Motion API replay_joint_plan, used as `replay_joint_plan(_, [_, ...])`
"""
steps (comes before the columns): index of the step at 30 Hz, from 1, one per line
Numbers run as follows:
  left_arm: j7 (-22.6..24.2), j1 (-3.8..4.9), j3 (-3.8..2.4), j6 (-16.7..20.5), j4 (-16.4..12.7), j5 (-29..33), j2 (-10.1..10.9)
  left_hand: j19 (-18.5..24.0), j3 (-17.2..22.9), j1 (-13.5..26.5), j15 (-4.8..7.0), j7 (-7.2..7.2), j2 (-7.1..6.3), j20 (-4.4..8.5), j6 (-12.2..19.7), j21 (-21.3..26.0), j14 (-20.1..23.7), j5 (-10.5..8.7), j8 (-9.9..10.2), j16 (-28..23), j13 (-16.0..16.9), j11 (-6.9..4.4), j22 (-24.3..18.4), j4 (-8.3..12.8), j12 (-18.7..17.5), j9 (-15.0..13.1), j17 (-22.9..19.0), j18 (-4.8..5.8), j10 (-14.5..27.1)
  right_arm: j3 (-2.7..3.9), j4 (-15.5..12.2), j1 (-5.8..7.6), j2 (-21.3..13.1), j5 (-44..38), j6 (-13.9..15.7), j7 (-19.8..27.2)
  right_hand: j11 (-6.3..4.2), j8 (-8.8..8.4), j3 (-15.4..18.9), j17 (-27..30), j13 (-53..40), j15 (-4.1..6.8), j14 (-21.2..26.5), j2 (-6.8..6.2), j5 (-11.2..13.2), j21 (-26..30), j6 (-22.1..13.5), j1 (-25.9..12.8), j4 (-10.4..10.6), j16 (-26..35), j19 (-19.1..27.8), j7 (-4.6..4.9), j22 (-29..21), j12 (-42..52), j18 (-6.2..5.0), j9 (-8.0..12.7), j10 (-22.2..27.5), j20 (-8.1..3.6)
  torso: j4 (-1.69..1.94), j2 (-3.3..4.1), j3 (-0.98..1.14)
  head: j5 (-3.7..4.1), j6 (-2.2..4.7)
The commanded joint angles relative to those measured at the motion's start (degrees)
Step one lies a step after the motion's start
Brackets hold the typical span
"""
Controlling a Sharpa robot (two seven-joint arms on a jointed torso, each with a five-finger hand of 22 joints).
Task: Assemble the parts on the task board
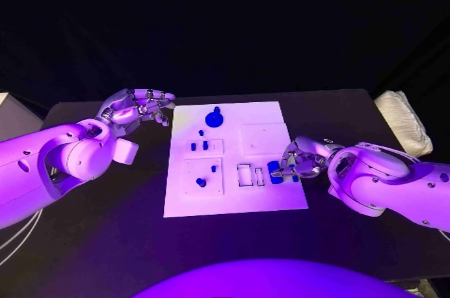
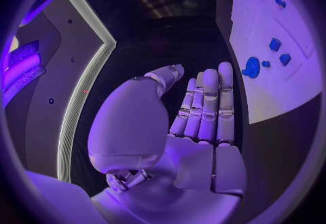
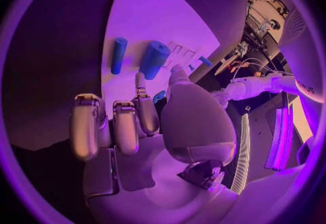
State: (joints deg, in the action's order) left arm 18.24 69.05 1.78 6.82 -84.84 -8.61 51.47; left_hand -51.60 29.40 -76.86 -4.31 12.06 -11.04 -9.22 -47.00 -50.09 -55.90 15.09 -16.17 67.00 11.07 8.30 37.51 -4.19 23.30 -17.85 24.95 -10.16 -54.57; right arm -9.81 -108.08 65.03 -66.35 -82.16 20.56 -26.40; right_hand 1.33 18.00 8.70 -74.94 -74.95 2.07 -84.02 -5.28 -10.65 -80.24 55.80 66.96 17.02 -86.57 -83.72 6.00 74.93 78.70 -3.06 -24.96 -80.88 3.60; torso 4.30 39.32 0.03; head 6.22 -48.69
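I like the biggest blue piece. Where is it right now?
In the head view, the round blue part sits near the task board's far edge, just beside the left hand.

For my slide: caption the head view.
Right hand at blue cylinder part on white task board; left hand open beside it.

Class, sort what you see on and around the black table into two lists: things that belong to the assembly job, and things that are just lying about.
Belongs to the job:
task board
blue parts on it
right hand, at the board's edge by a blue part
left hand, open, off the board

Just lying about:
white cushion at the table's right edge
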Motion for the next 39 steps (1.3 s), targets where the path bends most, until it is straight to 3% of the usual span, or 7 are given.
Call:
replay_joint_plan(1, [0.52, 0.0, -0.04, -0.83, -0.24, 0.08, 0.01, -0.21, -0.07, 0.11, 0.11, 0.27, 0.0, -0.37, 0.28, 0.28, 0.48, 0.01, -0.15, -0.13, 0.06, 0.03, -0.09, -0.16, 0.21, 0.07, -0.08, -0.36, 0.55, -0.01, 0.47, -0.65, 0.73, -3.3, -1.06, -2.98, 0.06, 0.51, 0.24, -6.16, -1.91, 0.54, -4.25, -0.11, -0.31, -0.31, 0.23, -0.8, -0.01, -0.34, -3.1, -0.15, 8.51, 0.14, 0.92, -0.13, -0.42, -0.23, -0.01, 0.01, 0.05, -0.11, -0.17])
replay_joint_plan(16, [0.48, -0.01, -0.04, -0.83, -0.25, 0.13, 0.26, -0.24, -0.19, 0.39, 0.07, 0.31, 0.11, -0.42, 0.38, 0.45, 0.49, 0.06, -0.32, -0.08, 0.08, 0.06, -0.19, -0.56, 0.49, 0.1, -0.1, -0.35, 0.73, -0.01, 3.36, -2.65, 4.67, -4.08, -1.45, -5.98, -0.22, 1.6, -0.43, -6.47, -2.62, 0.77, -4.28, 0.15, 1.06, -1.04, 0.69, -4.36, 0.0, -0.43, -3.3, -0.48, 9.17, 0.17, 1.07, -0.38, -0.8, -0.41, -0.02, -0.03, 0.08, -0.25, -0.63])
replay_joint_plan(20, [0.36, -0.01, -0.04, -0.88, -0.26, 0.14, 0.34, -0.24, -0.24, 0.56, 0.04, 0.33, 0.15, -0.44, 0.43, 0.51, 0.51, 0.06, -0.35, -0.08, 0.08, 0.08, -0.23, -0.74, 0.55, 0.12, -0.1, -0.34, 0.81, -0.01, 3.71, -2.84, 5.1, -4.0, -1.04, -6.8, -0.58, 2.47, -1.36, -6.21, -3.17, 1.06, -4.21, 2.97, 0.72, -1.26, 1.33, -4.2, -0.12, -0.29, -3.38, -0.87, 9.41, 0.31, 1.12, -0.61, -1.29, -0.64, 0.0, -0.1, 0.01, -0.21, -0.72])
replay_joint_plan(22, [0.31, -0.01, -0.04, -0.88, -0.27, 0.14, 0.38, -0.24, -0.24, 0.56, 0.04, 0.33, 0.15, -0.44, 0.43, 0.51, 0.51, 0.06, -0.35, -0.08, 0.08, 0.08, -0.23, -0.74, 0.55, 0.12, -0.1, -0.34, 0.81, -0.01, 3.85, -2.89, 5.19, -3.88, -0.58, -7.13, -0.82, 2.93, -1.64, -6.45, -3.59, 1.3, -4.27, 4.18, -3.35, -1.53, 1.48, -1.88, -0.29, -0.35, -3.48, -1.12, 9.67, 0.37, 1.18, -0.73, -1.64, -0.87, -0.04, -0.08, -0.01, -0.21, -0.7])
replay_joint_plan(27, [0.24, -0.01, -0.04, -0.83, -0.27, 0.15, 0.43, -0.24, -0.25, 0.64, 0.03, 0.33, 0.21, -0.45, 0.46, 0.56, 0.53, 0.08, -0.38, -0.08, 0.08, 0.09, -0.26, -0.86, 0.6, 0.13, -0.11, -0.34, 0.86, -0.01, 3.91, -2.94, 5.21, -2.91, 0.72, -7.42, -1.17, 3.29, -3.43, -6.93, -4.49, 1.59, -4.37, 6.36, -7.15, -2.07, 1.57, 3.46, -0.73, -0.49, -3.68, -1.47, 10.14, 0.73, 1.3, -0.63, -2.29, -1.13, -0.08, -0.1, 0.02, -0.21, -0.63])
replay_joint_plan(31, [0.2, -0.01, -0.04, -0.78, -0.27, 0.15, 0.44, -0.24, -0.25, 0.64, 0.03, 0.33, 0.21, -0.45, 0.46, 0.56, 0.53, 0.08, -0.38, -0.08, 0.08, 0.09, -0.26, -0.86, 0.6, 0.13, -0.11, -0.34, 0.86, 0.0, 3.66, -2.94, 5.06, -1.33, 2.37, -7.14, -1.6, 3.32, -6.69, -7.57, -5.42, 1.94, -4.51, 6.09, -7.42, -2.9, 2.16, 8.17, -0.56, -0.7, -3.97, -1.91, 10.77, 1.28, 1.49, -0.26, -2.96, -1.46, -0.1, -0.08, 0.01, -0.03, -0.52])
replay_joint_plan(39, [0.14, -0.01, -0.04, -0.65, -0.17, 0.15, 0.37, -0.24, -0.22, 0.61, 0.03, 0.32, 0.25, -0.46, 0.47, 0.58, 0.53, 0.09, -0.4, -0.08, 0.09, 0.08, -0.27, -0.88, 0.63, 0.13, -0.11, -0.35, 0.88, 0.06, 2.16, -2.24, 3.93, 3.59, 7.76, -5.83, -2.32, 4.28, -9.97, -8.47, -6.45, 2.53, -4.69, 4.49, -8.33, -4.5, 3.96, 9.91, -0.43, -1.03, -4.52, -2.75, 11.85, 1.99, 1.85, -0.56, -3.69, -1.96, -0.1, -0.14, -0.04, 0.29, -0.28])
